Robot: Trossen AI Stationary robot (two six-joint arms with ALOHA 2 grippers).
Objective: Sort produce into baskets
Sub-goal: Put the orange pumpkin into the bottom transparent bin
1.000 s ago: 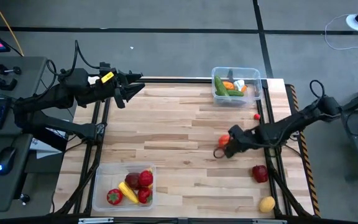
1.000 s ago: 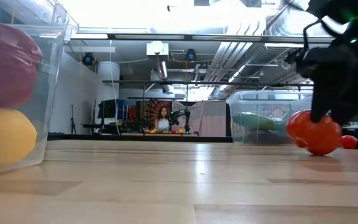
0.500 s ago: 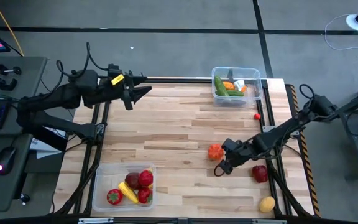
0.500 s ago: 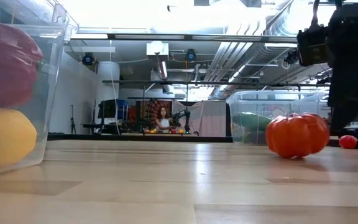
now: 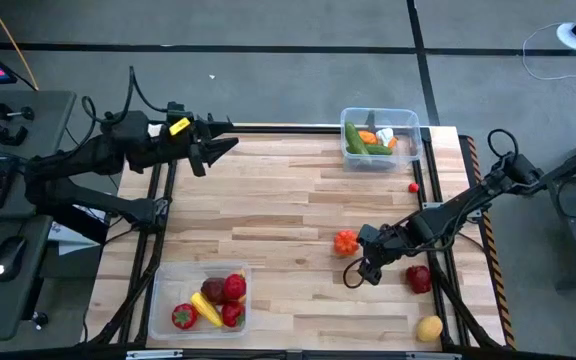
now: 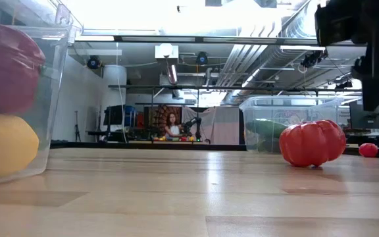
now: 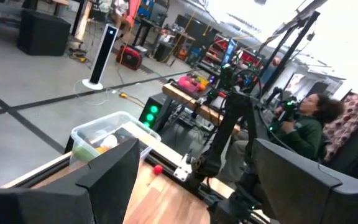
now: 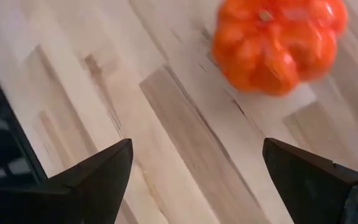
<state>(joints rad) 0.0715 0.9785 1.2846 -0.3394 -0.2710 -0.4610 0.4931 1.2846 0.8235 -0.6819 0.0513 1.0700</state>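
The right gripper (image 5: 356,272) hangs over the table with its jaws spread wide and nothing between them; in its wrist view both dark fingers (image 8: 98,171) frame bare planks. The orange ribbed tomato (image 5: 345,242) lies free on the wood just beside the gripper, at about eleven o'clock from it in the high view, sitting slightly tilted in the low view (image 6: 312,142). At roughly four o'clock from the gripper rests a dark red piece (image 5: 418,278), further on toward five o'clock a yellow lemon (image 5: 429,327) near the table's edge, and at about one o'clock, well apart, a small red ball (image 5: 414,187). The surface is a table (image 5: 278,210) of pale wooden planks in mixed tones with a dark metal frame. One clear basket (image 5: 409,122) stands at the table's one o'clock corner with green, orange and white produce in it; the other basket (image 5: 162,283) stands at the seven o'clock corner holding red, yellow and dark purple pieces. The left gripper (image 5: 218,147) waits above the eleven o'clock corner, jaws apart and empty. Around the table lies grey floor crossed by dark lines, with a desk (image 5: 53,105) at nine o'clock. The low view shows a workshop with ceiling ducts (image 6: 242,59), and a seated person (image 7: 303,124) appears in the left wrist view.
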